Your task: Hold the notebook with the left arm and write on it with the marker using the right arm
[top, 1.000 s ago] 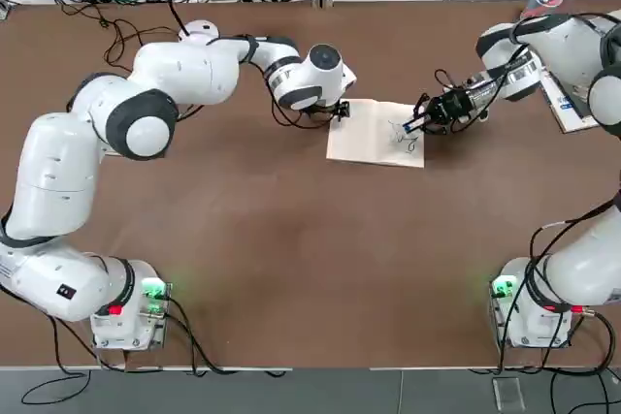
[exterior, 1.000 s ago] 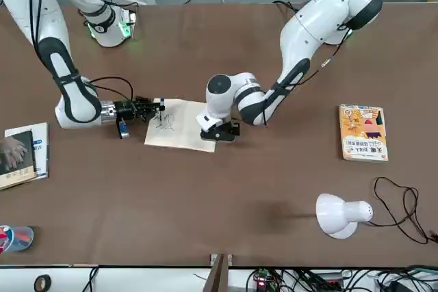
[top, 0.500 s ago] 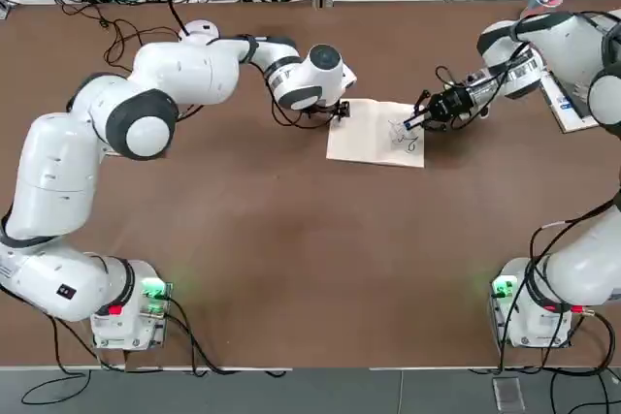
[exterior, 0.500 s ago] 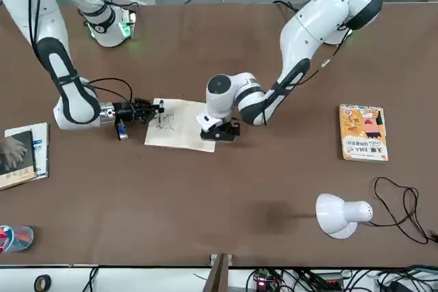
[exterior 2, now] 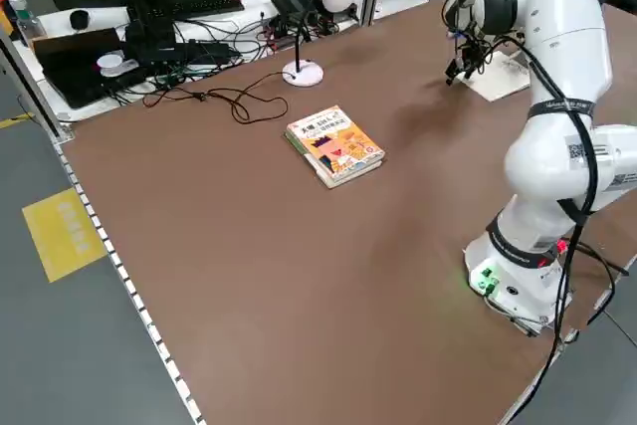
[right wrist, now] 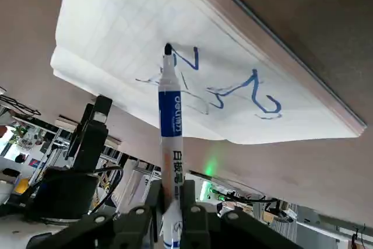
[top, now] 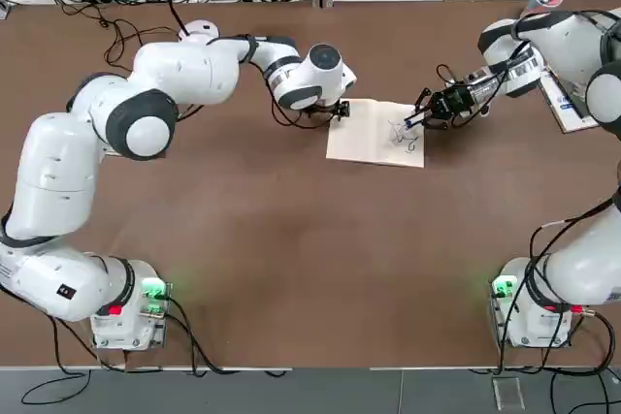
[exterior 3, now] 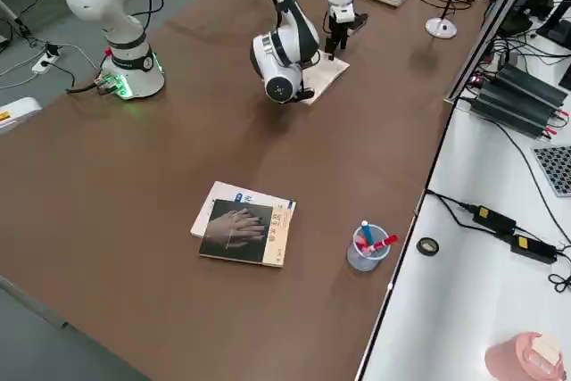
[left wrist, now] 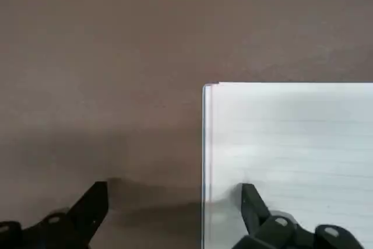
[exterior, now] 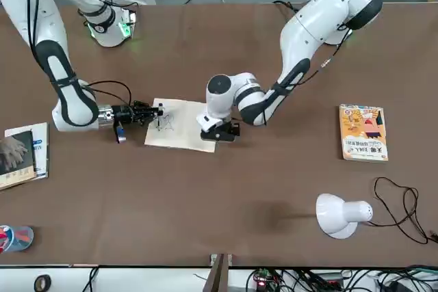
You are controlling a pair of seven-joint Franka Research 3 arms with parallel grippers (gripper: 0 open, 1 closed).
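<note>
The cream-white notebook [top: 376,133] lies open at the table's middle, blue scribbles on the page side nearer my right arm. My left gripper [top: 338,110] stands over its opposite edge, open. In the left wrist view one finger [left wrist: 253,205] rests on the page [left wrist: 291,144] and the other is on the bare table. My right gripper [top: 432,111] is shut on the marker [right wrist: 171,144], a white barrel with a blue band. Its tip touches the page [right wrist: 116,39] beside the scribbles. In the front view the marker [exterior: 157,109] points at the notebook [exterior: 179,124].
An orange-yellow cartoon book [exterior: 363,132] and a white desk lamp [exterior: 340,214] with its cable lie on my left side. A dark book picturing a hand [exterior 3: 245,231] and a clear cup of pens [exterior 3: 368,247] sit on my right side.
My right gripper with the marker has shifted slightly toward my right and the far side, its tip still over the scribbles. The left arm has not moved.
</note>
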